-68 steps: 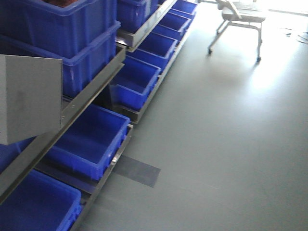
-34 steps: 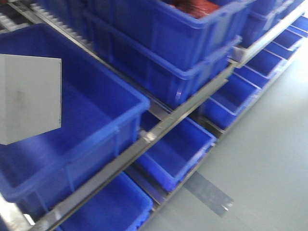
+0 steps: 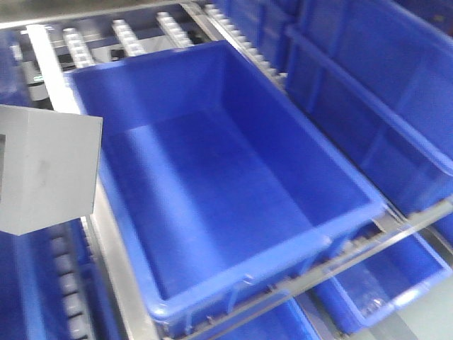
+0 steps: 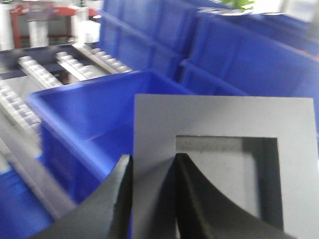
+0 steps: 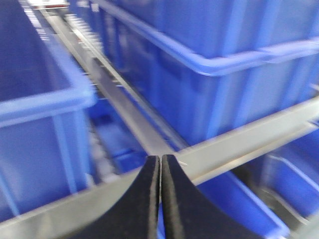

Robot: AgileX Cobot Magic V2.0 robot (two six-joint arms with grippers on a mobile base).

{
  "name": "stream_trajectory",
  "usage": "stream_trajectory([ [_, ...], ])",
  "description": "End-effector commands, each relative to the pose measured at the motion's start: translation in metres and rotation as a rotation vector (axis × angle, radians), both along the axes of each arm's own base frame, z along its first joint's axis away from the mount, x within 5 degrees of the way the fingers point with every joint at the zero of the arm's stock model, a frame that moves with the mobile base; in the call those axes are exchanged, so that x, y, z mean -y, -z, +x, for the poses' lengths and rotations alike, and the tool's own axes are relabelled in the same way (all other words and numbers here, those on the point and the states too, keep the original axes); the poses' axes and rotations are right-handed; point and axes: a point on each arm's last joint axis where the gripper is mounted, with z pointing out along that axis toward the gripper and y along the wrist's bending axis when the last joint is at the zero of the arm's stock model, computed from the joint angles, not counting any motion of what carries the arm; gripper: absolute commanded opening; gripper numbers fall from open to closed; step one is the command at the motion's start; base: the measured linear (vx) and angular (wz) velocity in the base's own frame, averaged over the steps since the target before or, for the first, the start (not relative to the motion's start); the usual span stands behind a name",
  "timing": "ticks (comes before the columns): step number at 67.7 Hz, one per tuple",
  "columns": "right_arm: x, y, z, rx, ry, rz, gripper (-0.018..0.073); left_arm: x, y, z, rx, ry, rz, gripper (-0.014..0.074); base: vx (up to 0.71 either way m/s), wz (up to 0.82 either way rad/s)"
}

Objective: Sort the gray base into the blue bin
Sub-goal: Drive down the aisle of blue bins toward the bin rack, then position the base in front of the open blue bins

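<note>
The gray base (image 3: 46, 170) hangs at the left edge of the front view, beside and above the near left rim of the big empty blue bin (image 3: 233, 184). In the left wrist view my left gripper (image 4: 153, 162) is shut on the left wall of the gray base (image 4: 224, 124): one black finger is outside, the other inside the square recess (image 4: 227, 174). The blue bin (image 4: 79, 119) lies behind and below it. My right gripper (image 5: 160, 158) is shut and empty over a metal shelf rail (image 5: 239, 144).
The bin sits on a roller rack (image 3: 134, 32) with a metal front rail (image 3: 340, 273). More blue totes stand to the right (image 3: 396, 106) and on the shelf below (image 3: 382, 283). The same big empty blue bin (image 5: 35, 99) is left of my right gripper.
The view has swung left along the rack: from floor and shelves to the big empty bin filling the middle. The gray base stays at the left edge, held throughout.
</note>
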Motion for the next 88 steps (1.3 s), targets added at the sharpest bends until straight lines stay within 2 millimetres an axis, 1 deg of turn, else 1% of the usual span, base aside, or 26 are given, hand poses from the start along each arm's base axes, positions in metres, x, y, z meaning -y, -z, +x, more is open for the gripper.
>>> stream_trajectory([
  [1, 0.0005, -0.0065, 0.0002, 0.080, 0.005, -0.027, -0.0005, -0.0010, -0.0298, -0.0034, 0.190, 0.002, -0.092, 0.0003, 0.09, 0.45],
  [18, 0.0005, -0.0065, 0.0002, 0.080, 0.005, -0.027, -0.0005, -0.0010, -0.0298, -0.0034, 0.190, 0.002, -0.092, 0.0003, 0.06, 0.32],
  [50, 0.0005, -0.0065, 0.0002, 0.080, 0.005, -0.027, -0.0005, -0.0010, -0.0298, -0.0034, 0.190, 0.002, -0.092, 0.0003, 0.00, 0.19],
  [88, 0.0005, -0.0065, 0.0002, 0.079, 0.005, -0.027, -0.0005, -0.0010, -0.0298, -0.0034, 0.190, 0.002, -0.092, 0.0003, -0.01, 0.30],
])
